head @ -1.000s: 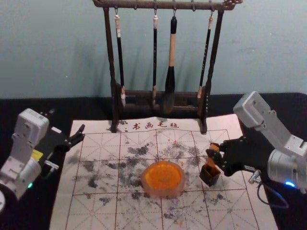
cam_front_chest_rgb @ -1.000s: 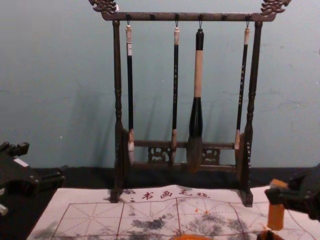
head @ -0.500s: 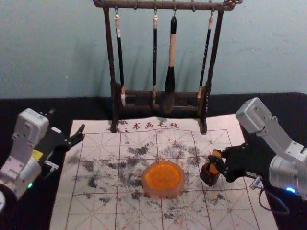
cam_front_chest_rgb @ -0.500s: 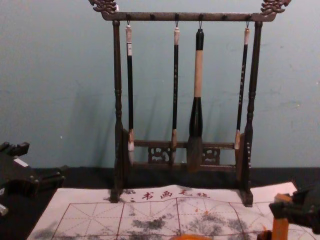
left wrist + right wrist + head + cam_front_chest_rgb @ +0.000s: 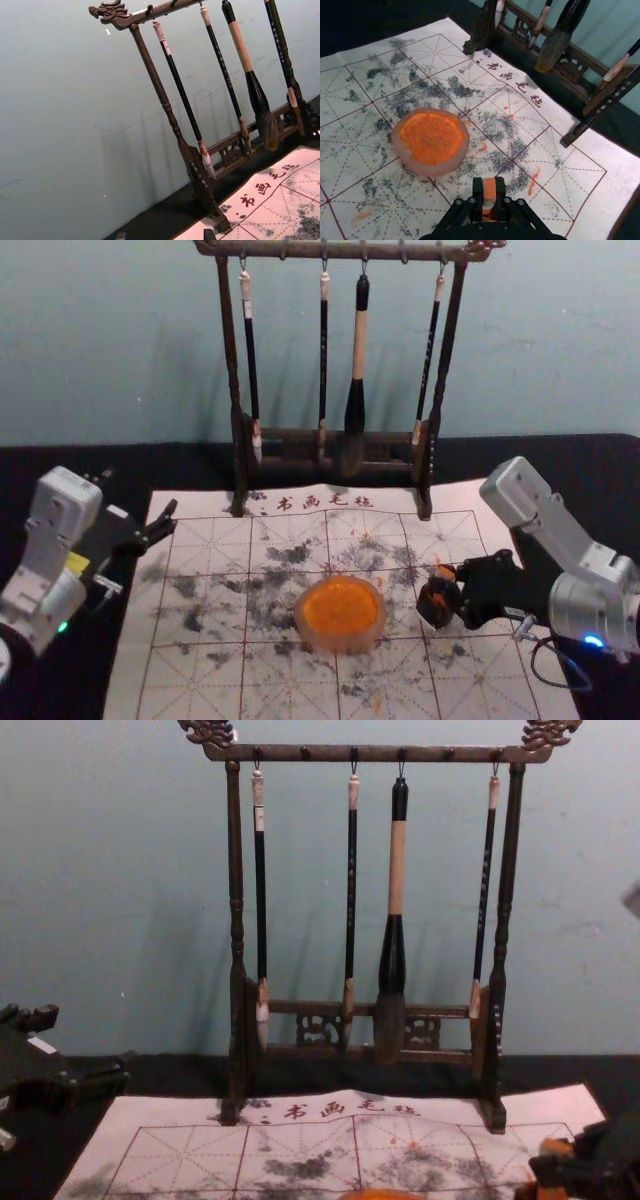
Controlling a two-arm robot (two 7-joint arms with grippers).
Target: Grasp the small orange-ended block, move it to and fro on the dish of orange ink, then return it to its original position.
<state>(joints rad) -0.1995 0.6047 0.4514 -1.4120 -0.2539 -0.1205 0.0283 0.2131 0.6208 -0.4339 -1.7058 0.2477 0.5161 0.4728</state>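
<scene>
Well, nearest in my reckoning is my right hand (image 5: 490, 192), toward the table's right side, its fingers pinched on the small orange-ended block (image 5: 490, 184), one finger against each flank. Gripped near its top, the block stands roughly upright, its long axis pointing down toward the small dark box (image 5: 434, 608) on the white sheet (image 5: 200, 680). Block and box overlap as I look down; how deep the lower end sits I cannot tell.

I judge this to be the return, so what matters is keeping that long axis in line with the box's mouth; a tilt could catch the rim or tip the box. Straight down, then let go, would be my next move.

Beside the box, toward the table's left edge, sits the dish of orange ink (image 5: 341, 610), apart from my right hand. My left hand (image 5: 165, 235) is parked beside the sheet's left edge, fingers spread wide, nothing between them. Farthest off stands the brush rack (image 5: 340, 445), well beyond the block.
</scene>
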